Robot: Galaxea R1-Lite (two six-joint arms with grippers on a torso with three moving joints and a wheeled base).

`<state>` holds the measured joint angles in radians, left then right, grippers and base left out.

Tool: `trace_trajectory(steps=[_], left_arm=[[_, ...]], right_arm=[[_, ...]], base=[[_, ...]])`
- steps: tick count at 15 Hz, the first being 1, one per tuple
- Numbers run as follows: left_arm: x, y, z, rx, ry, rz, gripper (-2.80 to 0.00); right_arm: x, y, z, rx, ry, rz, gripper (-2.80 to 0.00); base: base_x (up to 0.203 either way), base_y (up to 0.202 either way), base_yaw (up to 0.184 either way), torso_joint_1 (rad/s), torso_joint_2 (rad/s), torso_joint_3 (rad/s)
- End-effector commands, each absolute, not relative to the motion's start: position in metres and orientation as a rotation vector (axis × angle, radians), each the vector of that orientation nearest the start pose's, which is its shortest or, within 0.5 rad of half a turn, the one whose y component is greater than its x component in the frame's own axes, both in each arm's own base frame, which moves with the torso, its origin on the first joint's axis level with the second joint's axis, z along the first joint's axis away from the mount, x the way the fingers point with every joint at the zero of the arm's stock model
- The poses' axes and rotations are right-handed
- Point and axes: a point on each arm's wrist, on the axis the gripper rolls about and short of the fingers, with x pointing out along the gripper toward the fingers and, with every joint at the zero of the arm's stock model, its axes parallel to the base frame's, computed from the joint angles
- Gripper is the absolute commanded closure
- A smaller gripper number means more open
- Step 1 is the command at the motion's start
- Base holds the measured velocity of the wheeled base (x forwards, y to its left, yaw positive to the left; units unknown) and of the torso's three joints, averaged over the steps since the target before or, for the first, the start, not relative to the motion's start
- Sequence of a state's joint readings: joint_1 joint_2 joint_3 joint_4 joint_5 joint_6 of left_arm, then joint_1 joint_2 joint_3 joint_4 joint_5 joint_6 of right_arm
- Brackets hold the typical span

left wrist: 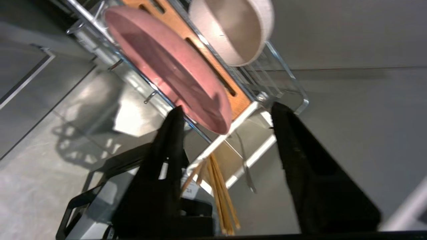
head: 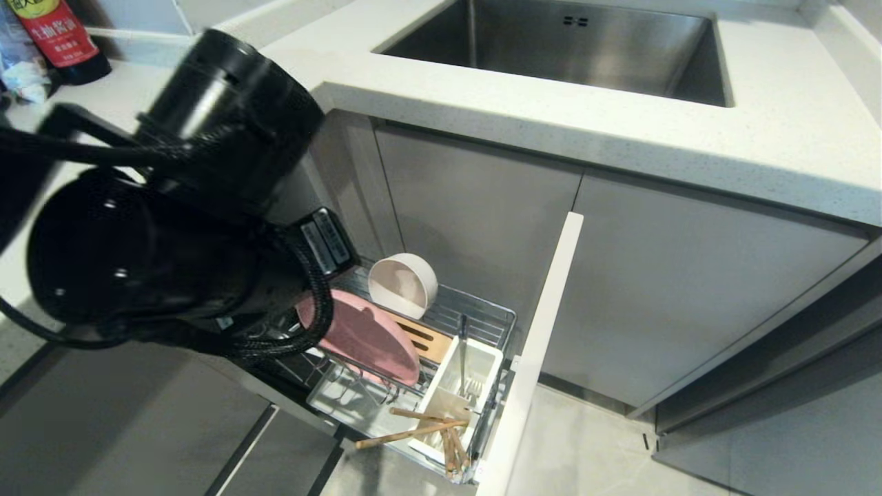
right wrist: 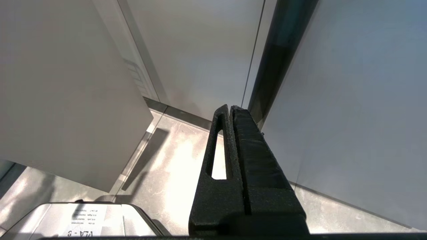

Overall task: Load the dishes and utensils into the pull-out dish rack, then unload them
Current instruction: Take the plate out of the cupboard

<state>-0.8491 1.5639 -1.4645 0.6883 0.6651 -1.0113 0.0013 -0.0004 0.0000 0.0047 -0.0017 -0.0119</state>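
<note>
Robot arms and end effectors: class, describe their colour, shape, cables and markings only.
The left arm is glossy black, built of rounded cylinders, with braided black cable and a barcode label. The left end effector and right end effector have matte black, tapering fingers; one right finger is slotted.

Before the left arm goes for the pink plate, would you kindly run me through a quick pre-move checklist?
1. Pull-out dish rack drawn out: ok.
2. Left gripper open, empty: ok.
3. Pink plate on edge in the rack, its rim between the open fingers: ok.
4. Speckled bowl clear of the plate: ok.
5. Chopsticks contained: not ok, they jut over the utensil caddy.
6. Right gripper shut, parked by the cabinet: ok.
</note>
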Motion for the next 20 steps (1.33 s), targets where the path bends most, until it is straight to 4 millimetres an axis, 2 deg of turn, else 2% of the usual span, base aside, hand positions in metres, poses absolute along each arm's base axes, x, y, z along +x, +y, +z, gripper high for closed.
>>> trace_trajectory(steps=[1, 5, 9, 12, 17, 18, 20], left_arm=[[0.190, -0.196, 0.264, -0.393, 0.622, 0.184, -2.80], [0.209, -0.215, 0.237, -0.427, 0.654, 0.267, -2.80], [0.230, -0.222, 0.213, -0.408, 0.681, 0.337, -2.80], [0.245, -0.222, 0.203, -0.421, 0.667, 0.371, -2.80], [0.251, -0.222, 0.200, -0.432, 0.659, 0.376, -2.80], [0.250, -0.222, 0.200, -0.430, 0.660, 0.376, 0.00], [0.250, -0.222, 0.201, -0.432, 0.658, 0.375, 0.00]], right_arm=[[-0.023, 0.000, 0.075, -0.012, 0.004, 0.000, 0.00], [-0.023, 0.000, 0.075, -0.012, 0.004, 0.000, 0.00], [-0.023, 0.000, 0.075, -0.012, 0.004, 0.000, 0.00], [-0.023, 0.000, 0.075, -0.012, 0.004, 0.000, 0.00], [-0.023, 0.000, 0.075, -0.012, 0.004, 0.000, 0.00], [-0.023, 0.000, 0.075, -0.012, 0.005, 0.000, 0.00], [-0.023, 0.000, 0.075, -0.012, 0.005, 0.000, 0.00]], base=[[0.000, 0.000, 0.000, 0.000, 0.00, 0.000], [0.000, 0.000, 0.000, 0.000, 0.00, 0.000], [0.000, 0.000, 0.000, 0.000, 0.00, 0.000], [0.000, 0.000, 0.000, 0.000, 0.00, 0.000], [0.000, 0.000, 0.000, 0.000, 0.00, 0.000], [0.000, 0.000, 0.000, 0.000, 0.00, 0.000], [0.000, 0.000, 0.000, 0.000, 0.00, 0.000]])
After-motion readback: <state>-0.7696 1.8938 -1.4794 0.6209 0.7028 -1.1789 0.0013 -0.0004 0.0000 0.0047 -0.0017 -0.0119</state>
